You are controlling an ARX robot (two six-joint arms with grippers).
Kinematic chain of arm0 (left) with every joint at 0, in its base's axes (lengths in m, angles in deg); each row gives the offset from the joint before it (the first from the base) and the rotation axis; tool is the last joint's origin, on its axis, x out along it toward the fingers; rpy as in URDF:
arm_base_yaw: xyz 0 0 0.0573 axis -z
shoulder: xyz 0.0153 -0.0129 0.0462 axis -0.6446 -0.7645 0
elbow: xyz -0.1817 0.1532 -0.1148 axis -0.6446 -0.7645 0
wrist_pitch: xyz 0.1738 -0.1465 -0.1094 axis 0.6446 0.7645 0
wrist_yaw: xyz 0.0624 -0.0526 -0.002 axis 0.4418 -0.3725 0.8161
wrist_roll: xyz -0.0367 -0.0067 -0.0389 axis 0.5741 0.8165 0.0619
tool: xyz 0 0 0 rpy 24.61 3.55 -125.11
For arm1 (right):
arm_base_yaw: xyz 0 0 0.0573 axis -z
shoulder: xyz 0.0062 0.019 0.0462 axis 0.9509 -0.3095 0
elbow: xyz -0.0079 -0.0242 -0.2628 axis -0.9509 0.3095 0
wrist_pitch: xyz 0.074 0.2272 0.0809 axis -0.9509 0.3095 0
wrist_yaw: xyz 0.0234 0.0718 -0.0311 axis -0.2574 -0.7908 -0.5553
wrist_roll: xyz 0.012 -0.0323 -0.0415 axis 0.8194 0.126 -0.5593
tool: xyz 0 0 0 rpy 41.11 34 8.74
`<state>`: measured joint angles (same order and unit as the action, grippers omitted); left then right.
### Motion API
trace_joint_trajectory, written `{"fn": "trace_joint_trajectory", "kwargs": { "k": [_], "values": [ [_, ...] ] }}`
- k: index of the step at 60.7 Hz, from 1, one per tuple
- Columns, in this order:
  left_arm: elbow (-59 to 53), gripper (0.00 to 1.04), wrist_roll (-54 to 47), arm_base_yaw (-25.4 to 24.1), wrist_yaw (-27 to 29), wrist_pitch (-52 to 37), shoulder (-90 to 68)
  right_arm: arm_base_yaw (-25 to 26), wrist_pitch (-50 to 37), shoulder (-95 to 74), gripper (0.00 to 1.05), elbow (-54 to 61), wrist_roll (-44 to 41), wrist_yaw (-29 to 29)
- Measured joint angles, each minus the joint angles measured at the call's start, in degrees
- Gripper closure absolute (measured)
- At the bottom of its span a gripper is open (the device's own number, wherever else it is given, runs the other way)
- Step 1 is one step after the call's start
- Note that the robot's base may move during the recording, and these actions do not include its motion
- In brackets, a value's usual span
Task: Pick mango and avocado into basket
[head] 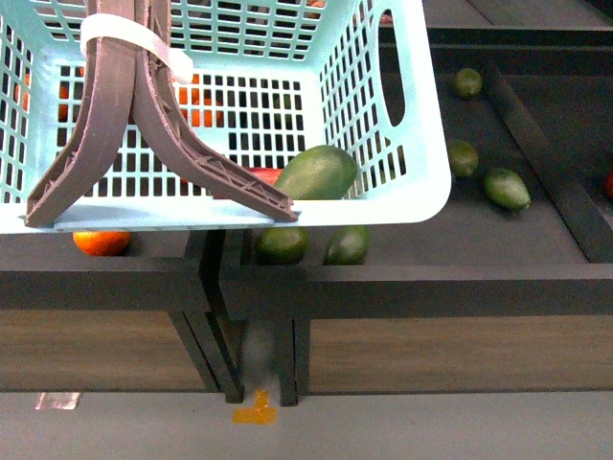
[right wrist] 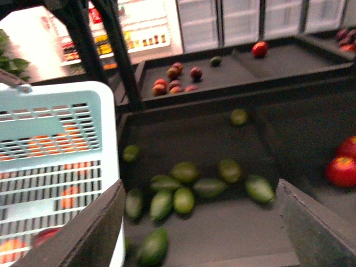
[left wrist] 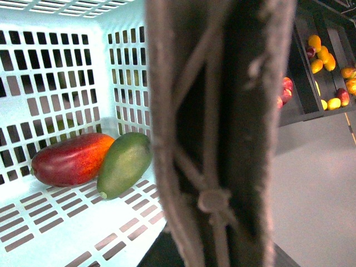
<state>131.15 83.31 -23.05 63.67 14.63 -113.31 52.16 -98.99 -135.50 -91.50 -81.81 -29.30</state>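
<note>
Even indoor light, right wrist view motion-blurred, left wrist foreground out of focus

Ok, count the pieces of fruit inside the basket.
2. The mango lies on the basket floor by a slotted wall; the avocado lies against it, touching. The handle may hide more.

Red-to-orange mango [left wrist: 72,159] lies on its side on the floor of the light teal basket [left wrist: 67,222], touching the smooth dark green avocado [left wrist: 124,164] beside it, both near the slotted corner.
</note>
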Motion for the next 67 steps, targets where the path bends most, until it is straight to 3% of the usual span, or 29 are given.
{"fn": "trace_joint_trajectory", "kwargs": {
  "k": [8,26,39,43,47,67],
  "values": [
    [0.0,0.99,0.1,0.0,0.0,0.0,0.0,4.0,1.1,5.5,0.54,3.7,-5.1,-3.3],
    [0.0,0.99,0.1,0.0,-0.2,0.0,0.0,10.4,6.9,15.4,1.03,7.8,-6.9,-9.4],
    [0.0,0.99,0.1,0.1,-0.2,0.0,0.0,13.5,11.4,21.7,1.02,9.5,-7.0,-12.5],
    [0.0,0.99,0.1,0.1,-0.2,0.0,0.0,17.2,11.9,23.2,1.02,10.4,-7.0,-17.5],
    [0.0,0.99,0.0,0.0,-0.1,0.0,0.0,19.2,11.6,24.6,1.02,11.7,-7.0,-17.9],
    [0.0,0.99,0.0,0.0,-0.2,0.0,0.0,19.7,19.1,32.6,1.02,11.7,-7.0,-18.3]
  ]
}}
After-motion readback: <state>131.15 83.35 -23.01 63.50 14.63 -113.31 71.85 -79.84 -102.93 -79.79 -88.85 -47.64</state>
